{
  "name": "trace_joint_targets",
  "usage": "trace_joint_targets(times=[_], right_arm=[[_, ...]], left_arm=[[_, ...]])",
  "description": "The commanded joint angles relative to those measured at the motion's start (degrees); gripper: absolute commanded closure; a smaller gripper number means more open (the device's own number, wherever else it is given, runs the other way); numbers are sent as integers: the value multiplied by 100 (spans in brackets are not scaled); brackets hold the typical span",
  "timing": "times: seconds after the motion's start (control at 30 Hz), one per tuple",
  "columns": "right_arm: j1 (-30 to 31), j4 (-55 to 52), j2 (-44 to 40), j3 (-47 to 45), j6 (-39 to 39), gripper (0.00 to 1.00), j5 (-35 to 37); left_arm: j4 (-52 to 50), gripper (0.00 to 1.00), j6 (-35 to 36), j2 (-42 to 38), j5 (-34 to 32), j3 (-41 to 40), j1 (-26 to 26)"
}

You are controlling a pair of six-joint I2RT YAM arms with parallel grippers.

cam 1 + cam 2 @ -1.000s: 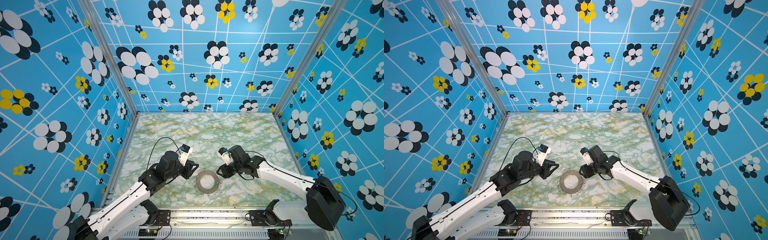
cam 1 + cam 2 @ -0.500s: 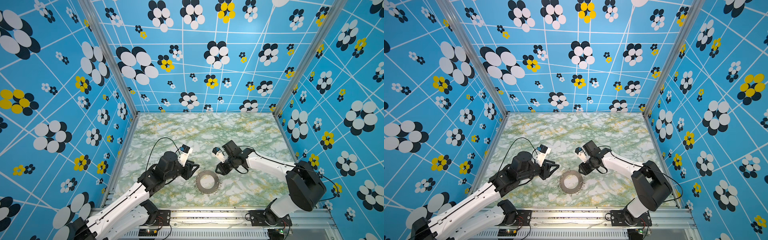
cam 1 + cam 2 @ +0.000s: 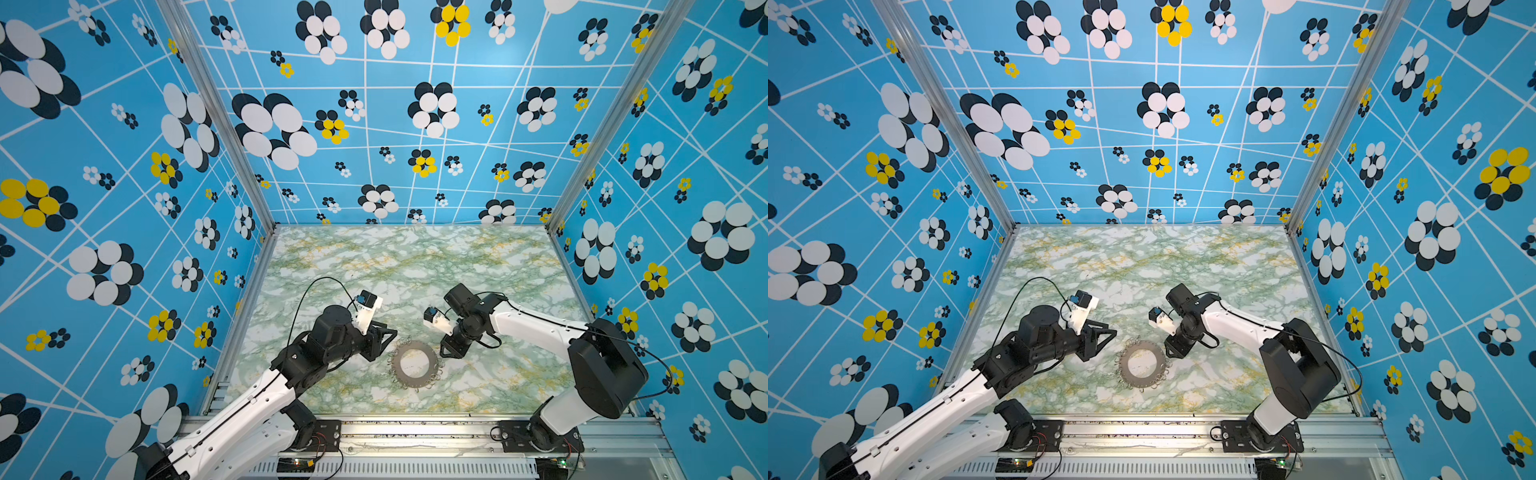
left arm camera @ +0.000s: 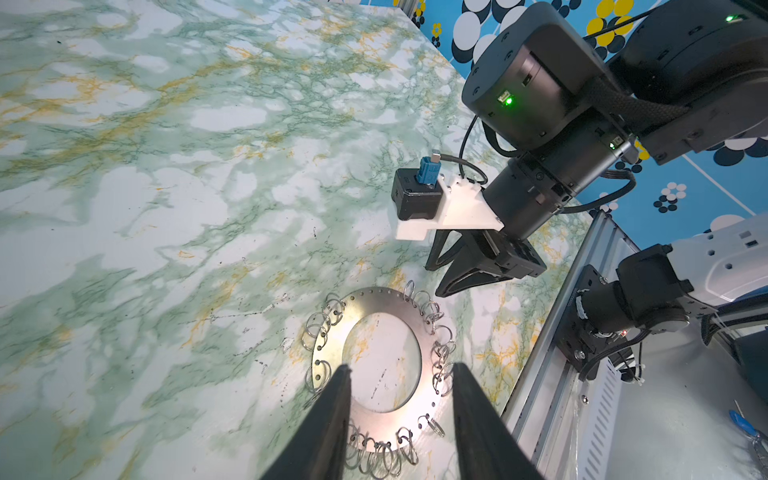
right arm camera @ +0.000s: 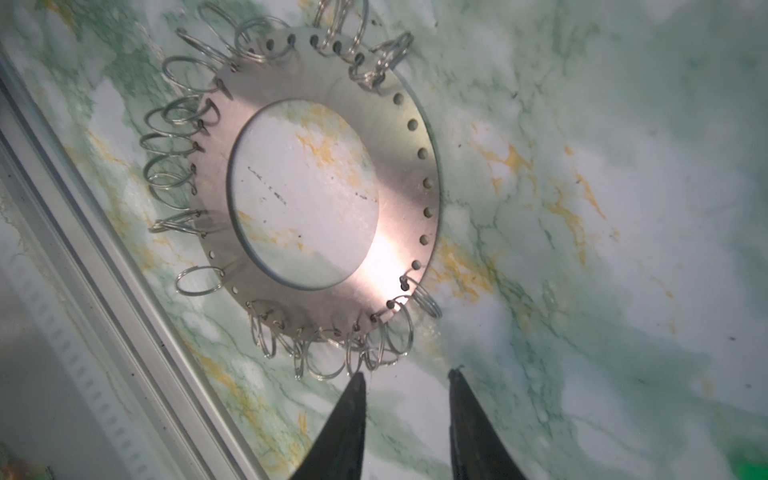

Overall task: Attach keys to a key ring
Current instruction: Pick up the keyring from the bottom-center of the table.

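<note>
The key ring (image 3: 397, 365) (image 3: 1123, 365) is a flat grey metal washer fringed with small wire loops, lying on the marble table near the front. The left wrist view shows it (image 4: 365, 303) ahead of my open left gripper (image 4: 399, 370) (image 3: 386, 345) (image 3: 1106, 338), which hangs just left of it and holds nothing. My right gripper (image 5: 407, 374) (image 3: 449, 353) (image 3: 1174, 353) (image 4: 440, 274) is open at the ring's right edge (image 5: 407, 187), one fingertip (image 5: 357, 378) close to the loops. I see no keys; a blurred green patch (image 5: 752, 465) cannot be identified.
The marble table (image 3: 415, 266) (image 3: 1142, 257) is walled by blue flowered panels on three sides. An aluminium rail (image 3: 415, 428) (image 3: 1142, 428) with both arm bases runs along the front edge, close in front of the ring (image 4: 552, 353) (image 5: 104, 270).
The right arm has folded in, its elbow swinging left, and its gripper has come down to the ring's right edge with narrower jaws. The left arm has hardly moved.
</note>
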Motion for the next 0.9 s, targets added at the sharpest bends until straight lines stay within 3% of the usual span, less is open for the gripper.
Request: trace_joint_targets(times=[0.0, 0.5, 0.87], right_arm=[[-22, -329, 241, 148, 21, 68, -105], [-28, -537, 851, 566, 311, 70, -274], [-24, -705, 1083, 718, 361, 80, -355]], left_arm=[[123, 58, -2, 21, 122, -40, 48], [44, 58, 6, -89, 59, -25, 49], [4, 58, 16, -190, 26, -54, 53]])
